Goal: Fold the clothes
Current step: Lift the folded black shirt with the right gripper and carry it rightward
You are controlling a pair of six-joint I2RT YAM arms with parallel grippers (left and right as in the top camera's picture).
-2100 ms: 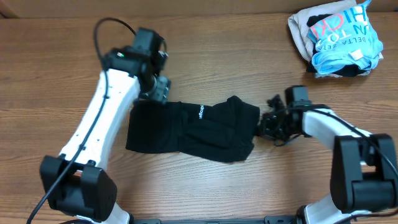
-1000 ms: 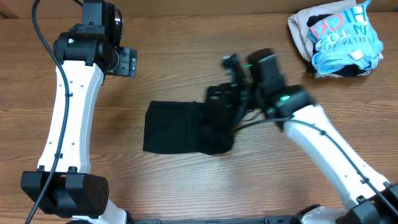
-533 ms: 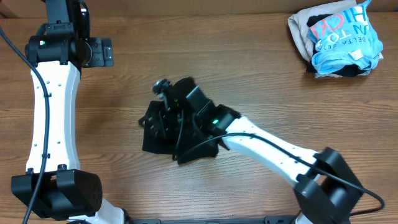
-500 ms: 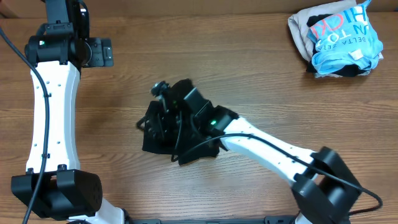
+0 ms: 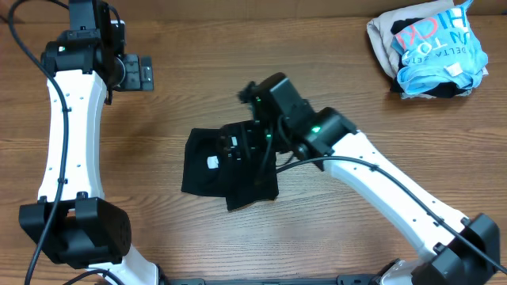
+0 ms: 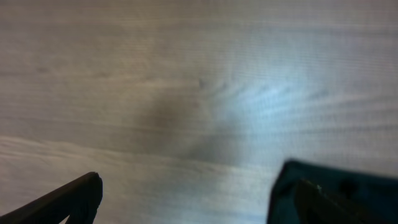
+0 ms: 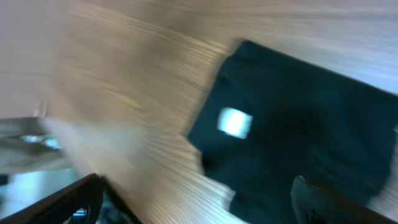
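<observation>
Here, the black shirt (image 5: pixel 204 180) lies folded into a compact, roughly rectangular bundle near the middle of the bench (image 5: pixel 238 36), slightly left of centre in the overhead view. One lower corner juts out toward the near edge. A small white patch (image 5: pixel 212 161) shows on its upper face, and the right wrist view shows this patch as a blurred light square close to one edge of the cloth. The right arm reaches diagonally from the near right corner across the bench, and the right end effector (image 7: pixel 198 185) hangs over the right portion of the shirt. Its two fingers (image 7: pixel 78 200) stand wide apart at the bottom corners of the wrist view, with nothing caught between them. They do not touch the fabric, though black parts overlap black cloth in the overhead view. The left arm extends along the left side, and the left end effector (image 5: pixel 141 73) sits toward the far left of the bench, well apart from the shirt. In the left wrist view its fingers (image 6: pixel 71 198) are likewise spread wide over bare wood, holding nothing. At the far right corner a pile of other garments (image 5: pixel 432 47), beige and light blue-and-white with pink lettering, rests well apart from the shirt and both arms.
</observation>
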